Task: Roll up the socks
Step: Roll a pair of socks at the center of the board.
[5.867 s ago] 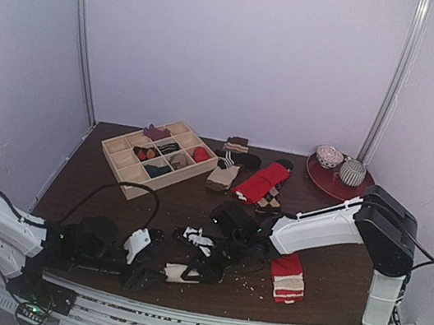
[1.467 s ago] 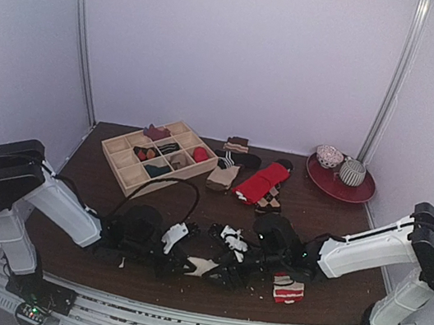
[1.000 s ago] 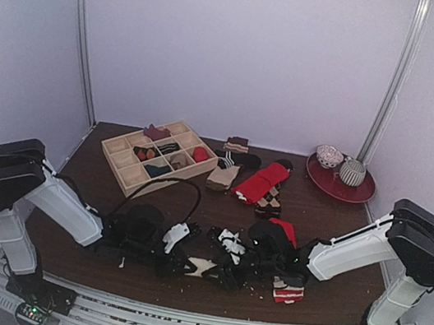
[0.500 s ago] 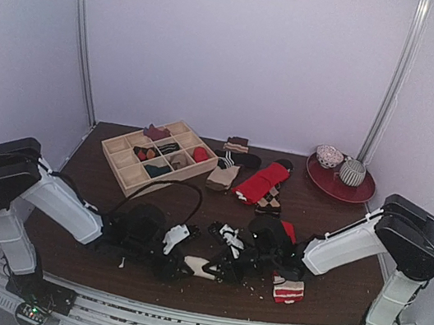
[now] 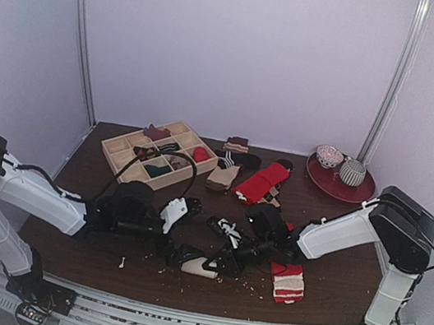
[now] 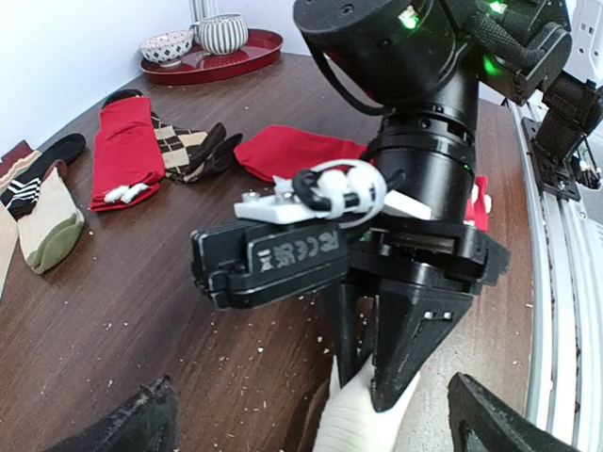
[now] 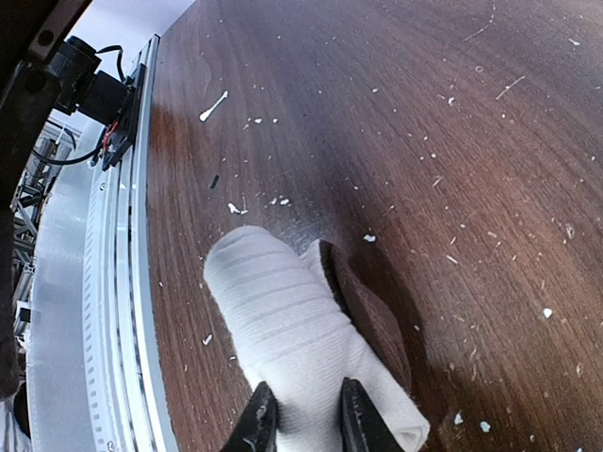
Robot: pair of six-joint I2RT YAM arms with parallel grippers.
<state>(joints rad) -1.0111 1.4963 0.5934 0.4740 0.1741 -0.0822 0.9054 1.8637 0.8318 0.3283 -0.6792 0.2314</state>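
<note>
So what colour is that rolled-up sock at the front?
The sock is ribbed cream with a brown band; clearest in the right wrist view.

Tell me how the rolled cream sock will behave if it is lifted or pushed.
The cream sock is probably soft and light: its ribbed fabric seems pinched in by the right gripper. Its brown end lies flat beside the roll, so it may unroll when lifted. The rounded shape could roll if pushed sideways.

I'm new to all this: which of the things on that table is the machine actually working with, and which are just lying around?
In the job: cream sock, pinched in the right arm's jaws; red sock with white-striped end; plain red sock.
Just lying about: wooden box, red tray, striped bowl.
</note>
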